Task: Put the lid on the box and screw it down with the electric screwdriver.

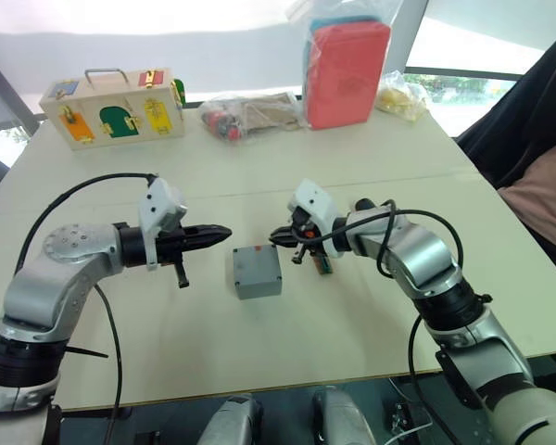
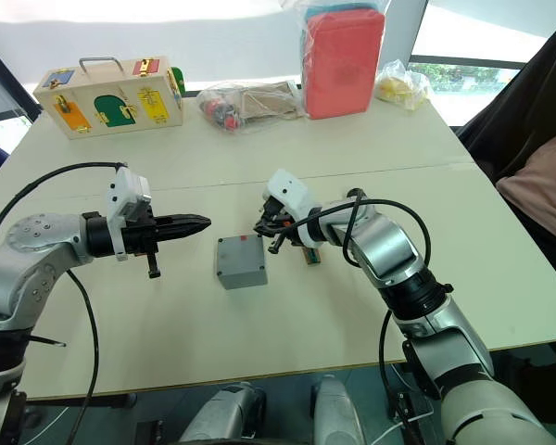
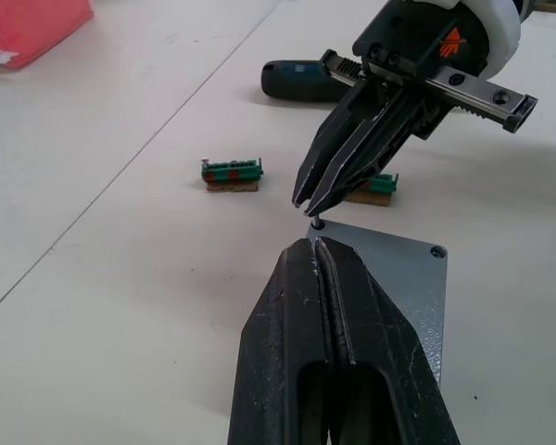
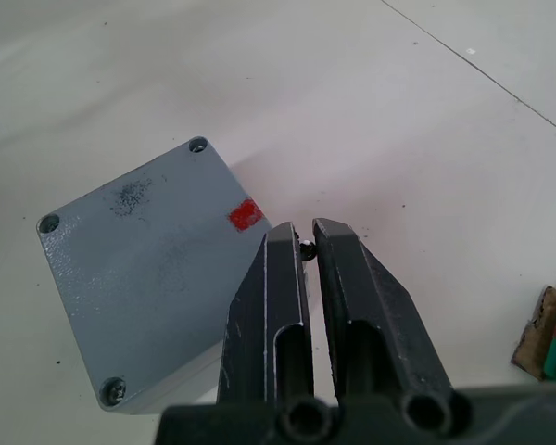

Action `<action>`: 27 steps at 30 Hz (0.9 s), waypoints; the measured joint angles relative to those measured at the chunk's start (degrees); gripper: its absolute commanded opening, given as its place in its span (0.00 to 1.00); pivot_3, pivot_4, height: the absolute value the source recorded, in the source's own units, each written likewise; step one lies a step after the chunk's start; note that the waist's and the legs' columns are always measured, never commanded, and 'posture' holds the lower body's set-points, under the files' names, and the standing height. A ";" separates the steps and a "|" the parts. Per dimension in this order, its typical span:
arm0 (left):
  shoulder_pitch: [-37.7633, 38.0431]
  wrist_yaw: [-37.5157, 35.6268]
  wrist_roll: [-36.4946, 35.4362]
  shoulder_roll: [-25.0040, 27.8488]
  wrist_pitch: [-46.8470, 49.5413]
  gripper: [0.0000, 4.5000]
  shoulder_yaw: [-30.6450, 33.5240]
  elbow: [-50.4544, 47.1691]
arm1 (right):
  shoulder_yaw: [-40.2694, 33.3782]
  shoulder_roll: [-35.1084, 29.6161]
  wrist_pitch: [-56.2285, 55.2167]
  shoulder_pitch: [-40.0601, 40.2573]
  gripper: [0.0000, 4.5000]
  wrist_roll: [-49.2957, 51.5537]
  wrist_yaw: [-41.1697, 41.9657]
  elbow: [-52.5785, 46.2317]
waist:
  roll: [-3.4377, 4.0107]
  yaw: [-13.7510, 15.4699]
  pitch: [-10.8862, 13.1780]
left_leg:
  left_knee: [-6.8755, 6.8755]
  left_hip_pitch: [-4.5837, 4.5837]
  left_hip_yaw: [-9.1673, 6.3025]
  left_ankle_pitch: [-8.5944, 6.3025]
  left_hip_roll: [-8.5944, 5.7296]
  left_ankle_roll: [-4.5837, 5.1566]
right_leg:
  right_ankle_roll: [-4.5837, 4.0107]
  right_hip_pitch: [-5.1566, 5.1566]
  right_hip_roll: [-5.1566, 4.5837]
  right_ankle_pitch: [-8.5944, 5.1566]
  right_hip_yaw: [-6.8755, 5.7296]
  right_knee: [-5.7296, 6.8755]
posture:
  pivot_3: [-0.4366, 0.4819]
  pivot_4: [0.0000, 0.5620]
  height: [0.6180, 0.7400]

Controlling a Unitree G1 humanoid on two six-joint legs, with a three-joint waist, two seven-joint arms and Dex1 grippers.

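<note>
The bench carries the box at its middle, between the two arms. The lid already lies on it, square with the box's outline, so the first half of the task looks done. The screwing-down seems hardly begun. In the right wrist view three of the lid's corner holes show. One may hold a screw head and the other two look empty, though I cannot be sure. The electric screwdriver lies flat on the bench beyond the right arm, in neither gripper, with some small green connector pieces close by. Screws have yet to be set and the tool has yet to be picked up.

Both arms reach in low over the bench, forearms nearly level, and point at each other across the box. The left gripper has its fingers pressed together with nothing in them, its tips raised near the box's far-left corner. The right gripper tilts down over the corner by the red mark. Its fingers are drawn narrow on what looks like a small screw pinched at the very tips, probably about to be seated in that corner's hole.
</note>
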 measured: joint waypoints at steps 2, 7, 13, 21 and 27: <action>-0.01 0.00 0.00 0.00 0.00 0.00 -0.02 0.00 | 0.00 0.00 0.01 0.00 0.05 -0.02 0.11 0.00 | 0.00 0.00 0.00 | 0.00 0.00 0.00 0.00 0.00 0.00 | 0.00 0.00 0.00 0.00 0.00 0.00 | 0.48 0.27 1.00; -0.05 0.00 0.00 0.00 0.00 0.00 -0.06 0.00 | 0.00 0.00 0.19 0.00 0.05 -0.01 0.28 0.00 | 0.00 0.00 0.00 | 0.00 0.00 0.00 0.00 0.00 0.00 | 0.00 0.00 0.00 0.00 0.00 0.00 | 0.48 0.27 1.00; -0.18 0.05 0.00 -0.01 0.00 0.00 -0.09 0.00 | 1.82 0.03 -0.83 1.52 0.05 -1.00 0.19 -0.03 | 0.00 0.03 0.00 | 0.00 0.00 0.00 0.00 0.00 0.00 | 0.00 0.00 0.00 0.00 0.00 0.00 | 0.48 0.27 1.00; -0.23 0.00 -0.06 0.00 0.02 0.00 -0.11 -0.02 | 1.87 0.01 -2.58 2.19 0.32 -1.69 0.27 -0.02 | 0.00 -0.01 0.00 | 0.01 0.00 0.00 0.00 0.00 0.00 | 0.00 0.01 0.00 0.00 0.00 0.00 | 0.48 0.27 1.00; -0.35 -0.05 -0.08 -0.01 0.02 0.00 -0.70 -0.02 | 1.81 -0.20 -3.63 2.41 0.81 -1.48 1.67 -0.03 | 0.00 0.05 0.00 | 0.01 0.00 0.00 0.00 0.00 0.00 | 0.00 0.01 0.00 0.00 0.00 0.00 | 0.48 0.27 1.00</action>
